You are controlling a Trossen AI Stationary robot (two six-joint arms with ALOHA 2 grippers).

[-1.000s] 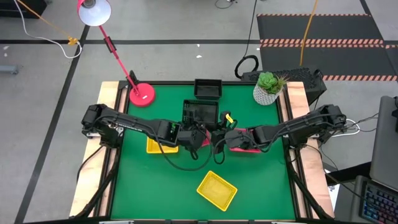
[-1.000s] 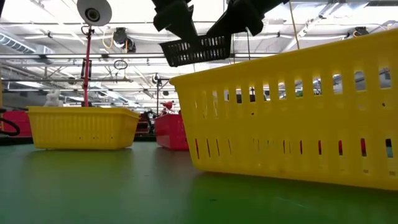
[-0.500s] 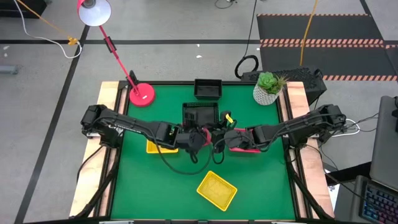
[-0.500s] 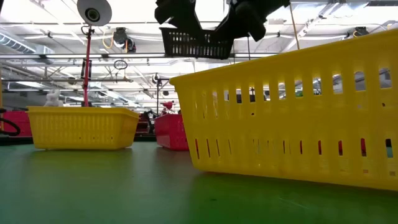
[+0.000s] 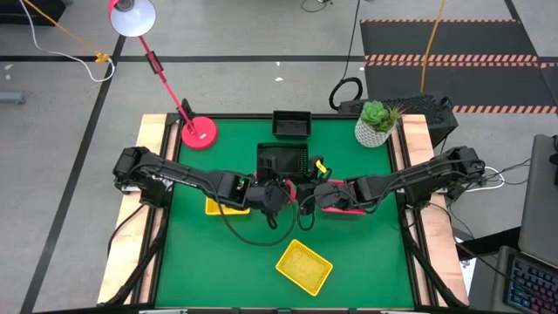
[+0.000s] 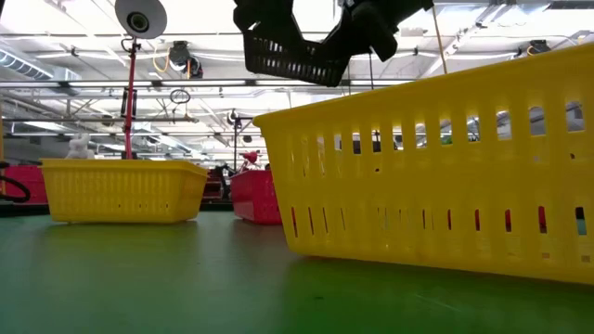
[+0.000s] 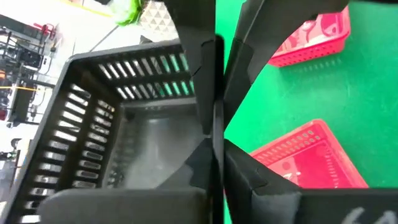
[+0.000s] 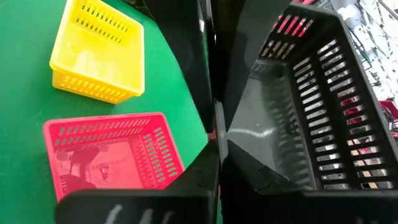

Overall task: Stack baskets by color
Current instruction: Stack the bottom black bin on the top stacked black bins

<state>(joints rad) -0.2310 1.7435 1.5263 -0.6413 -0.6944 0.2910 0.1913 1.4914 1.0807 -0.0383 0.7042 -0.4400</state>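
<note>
the left gripper (image 5: 281, 185) and the right gripper (image 5: 305, 186) meet over the middle of the green table (image 5: 244, 253), each with its fingers pinched together on a near-side wall of the same black basket (image 5: 281, 160), which hangs tilted in the air between them in the low view. a second black basket (image 5: 291, 125) sits at the far edge. under the left arm lies a yellow basket (image 5: 216, 206); another yellow basket (image 5: 303, 266) sits toward the near edge, turned at an angle. a red-pink basket (image 5: 342, 208) lies beneath the right arm. a white plant pot (image 5: 373, 134) stands at the far right corner, and a red lamp (image 5: 199, 133) at the far left.
</note>
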